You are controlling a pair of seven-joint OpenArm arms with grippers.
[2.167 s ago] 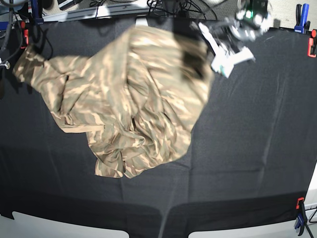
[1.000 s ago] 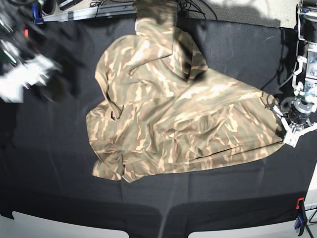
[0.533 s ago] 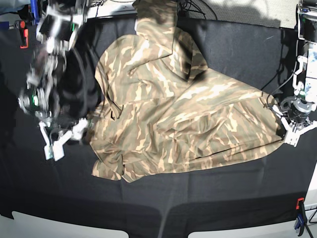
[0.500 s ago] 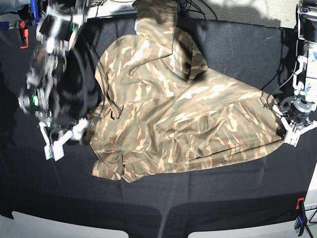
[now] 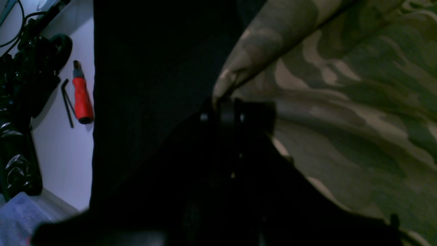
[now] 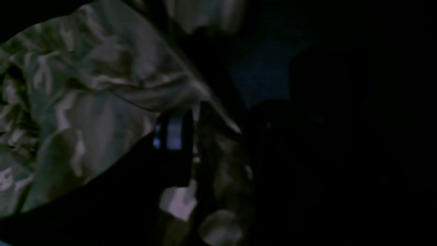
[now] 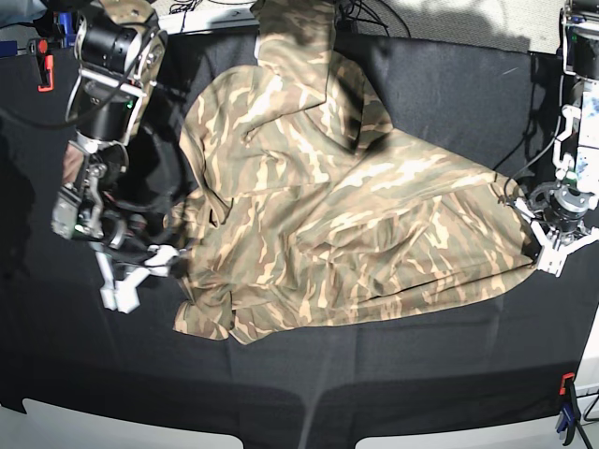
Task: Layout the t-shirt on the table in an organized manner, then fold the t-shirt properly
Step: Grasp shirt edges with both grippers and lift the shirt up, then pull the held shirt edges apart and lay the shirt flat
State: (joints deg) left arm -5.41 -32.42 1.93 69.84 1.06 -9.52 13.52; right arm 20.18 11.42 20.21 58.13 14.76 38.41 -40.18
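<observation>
The camouflage t-shirt (image 7: 328,215) lies crumpled and spread across the middle of the black table (image 7: 421,374), with one part trailing over the far edge. My left gripper (image 7: 535,227) is at the shirt's right corner. In the left wrist view it (image 5: 222,109) is shut on a raised fold of the t-shirt (image 5: 341,85). My right gripper (image 7: 145,271) is at the shirt's left edge with its white fingers spread. In the dark right wrist view, cloth (image 6: 85,102) lies between its jaws (image 6: 218,136).
A red clamp (image 7: 42,70) sits at the far left edge, and a red and blue clamp (image 7: 566,407) at the near right corner. Cables lie along the far edge. A red-handled screwdriver (image 5: 82,99) lies beyond the table's edge.
My right arm has swung down and in to the shirt's left edge. The left gripper still holds the right corner where it had pulled it. The shirt has been spread out to the right.
</observation>
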